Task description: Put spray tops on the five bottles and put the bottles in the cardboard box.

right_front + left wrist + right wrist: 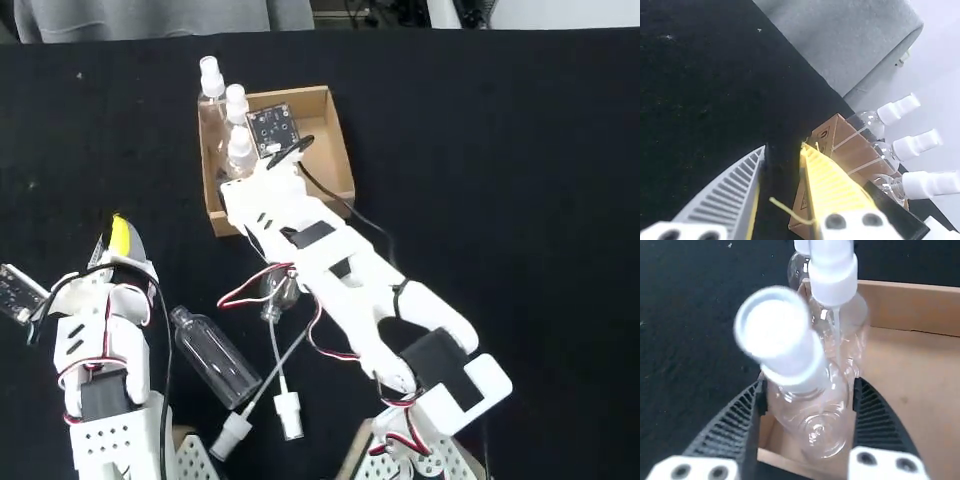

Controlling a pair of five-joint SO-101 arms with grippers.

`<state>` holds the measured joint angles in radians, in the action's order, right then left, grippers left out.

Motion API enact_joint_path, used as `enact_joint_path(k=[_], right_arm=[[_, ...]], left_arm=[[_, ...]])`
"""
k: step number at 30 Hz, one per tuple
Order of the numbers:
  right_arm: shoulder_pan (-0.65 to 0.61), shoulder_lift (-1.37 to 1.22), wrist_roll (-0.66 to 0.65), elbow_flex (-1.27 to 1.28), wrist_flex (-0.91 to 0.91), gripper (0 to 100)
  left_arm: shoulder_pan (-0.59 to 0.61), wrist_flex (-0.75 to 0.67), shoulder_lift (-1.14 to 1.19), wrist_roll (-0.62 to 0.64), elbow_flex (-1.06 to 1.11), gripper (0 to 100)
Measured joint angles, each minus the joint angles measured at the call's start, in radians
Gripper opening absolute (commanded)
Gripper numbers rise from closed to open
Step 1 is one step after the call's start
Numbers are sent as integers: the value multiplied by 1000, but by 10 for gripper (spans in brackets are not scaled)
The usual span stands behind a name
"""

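Note:
The cardboard box [318,135] stands at the back of the table. Three clear bottles with white spray tops stand along its left side: the rear bottle [211,80], the middle bottle [236,103] and the front bottle [241,150]. My right gripper [809,390] is over the box's front left corner, open around the front bottle [810,415], which leans slightly. My left gripper [782,192] hangs nearly shut over bare table at the left, holding nothing. A capless bottle [213,357] lies at the front. Another bottle [280,290] lies partly under the right arm. Two loose spray tops [232,435] [289,413] lie near the front edge.
A black cloth covers the table [500,150]. The small dark square above the box is my right gripper's camera board. In the left wrist view the box [840,145] and its capped bottles [915,145] lie ahead. Red and white cables loop under the right arm.

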<state>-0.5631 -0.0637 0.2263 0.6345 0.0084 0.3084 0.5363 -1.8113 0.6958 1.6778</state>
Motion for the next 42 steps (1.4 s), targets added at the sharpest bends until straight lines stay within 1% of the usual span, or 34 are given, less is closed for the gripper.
enact_joint_path(k=[8,13,25,27,31,32,37,42], right_arm=[[-2,0,0,0,0,228],[-31,0,0,0,0,228],[-31,0,-25,0,0,229],[-31,0,-25,0,0,252],[-31,0,-25,0,11,381],[-31,0,-25,0,26,398],[-31,-17,-25,-25,100,404],[-55,-21,-25,-25,104,404]], left_arm=[[0,0,0,0,0,102],[0,0,0,0,0,102],[0,0,0,0,0,102],[0,0,0,0,0,102],[0,0,0,0,0,102],[0,0,0,0,0,102],[0,0,0,0,0,102],[0,0,0,0,0,102]])
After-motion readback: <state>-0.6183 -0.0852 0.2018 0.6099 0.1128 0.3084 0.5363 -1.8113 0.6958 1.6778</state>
